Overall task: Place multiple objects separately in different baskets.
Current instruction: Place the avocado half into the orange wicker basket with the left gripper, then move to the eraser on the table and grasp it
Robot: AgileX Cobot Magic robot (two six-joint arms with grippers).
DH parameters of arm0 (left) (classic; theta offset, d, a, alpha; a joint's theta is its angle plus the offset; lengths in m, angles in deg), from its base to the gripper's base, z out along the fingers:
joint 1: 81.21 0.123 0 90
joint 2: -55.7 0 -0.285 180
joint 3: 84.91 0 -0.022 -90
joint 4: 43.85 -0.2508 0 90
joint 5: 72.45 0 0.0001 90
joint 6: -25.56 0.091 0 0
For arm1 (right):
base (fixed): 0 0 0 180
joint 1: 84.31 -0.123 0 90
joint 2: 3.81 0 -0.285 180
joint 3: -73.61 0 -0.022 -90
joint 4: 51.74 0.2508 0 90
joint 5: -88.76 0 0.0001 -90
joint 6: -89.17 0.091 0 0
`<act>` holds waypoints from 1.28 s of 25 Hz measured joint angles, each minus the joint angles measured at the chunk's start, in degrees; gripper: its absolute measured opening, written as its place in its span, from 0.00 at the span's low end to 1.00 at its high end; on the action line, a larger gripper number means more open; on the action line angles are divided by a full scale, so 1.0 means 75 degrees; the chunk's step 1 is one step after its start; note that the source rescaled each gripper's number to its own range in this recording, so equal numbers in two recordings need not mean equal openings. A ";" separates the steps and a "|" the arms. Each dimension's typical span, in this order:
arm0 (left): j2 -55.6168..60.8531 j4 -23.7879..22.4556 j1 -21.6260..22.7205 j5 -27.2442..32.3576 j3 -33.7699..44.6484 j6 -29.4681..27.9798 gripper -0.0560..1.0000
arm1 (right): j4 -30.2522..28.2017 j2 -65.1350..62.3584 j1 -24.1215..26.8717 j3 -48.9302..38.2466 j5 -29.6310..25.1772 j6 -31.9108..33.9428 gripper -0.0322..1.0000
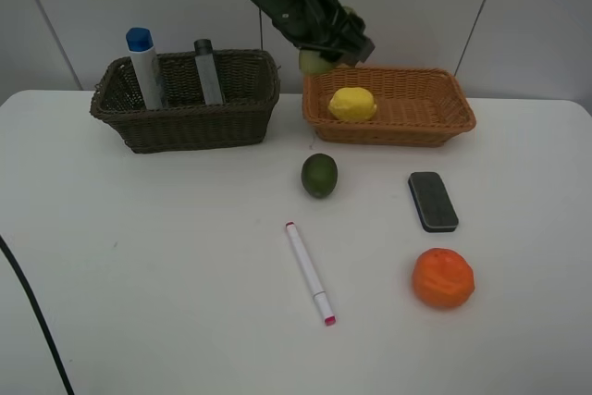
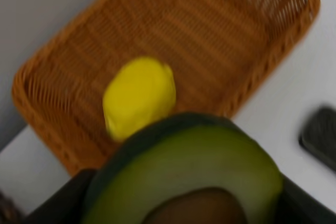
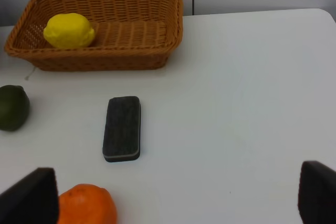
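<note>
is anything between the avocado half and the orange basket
Nothing visible. The halved avocado hangs above the orange-tan basket at its left rim; only the lemon lies inside, near that end, the rest of the floor bare.

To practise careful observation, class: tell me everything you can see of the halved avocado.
The halved avocado has dark green skin, pale yellow-green flesh and a brown stone set in it, cut face towards the wrist camera. It is gripped between dark fingers, which alone touch it, and hangs in the air above the left end of the orange-tan woven basket.
</note>
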 joint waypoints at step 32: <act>-0.2591 -0.0681 0.0192 0.4630 -0.5640 -0.1302 0.99 | 0.0006 0.0000 0.0000 0.0000 0.0000 0.0000 1.00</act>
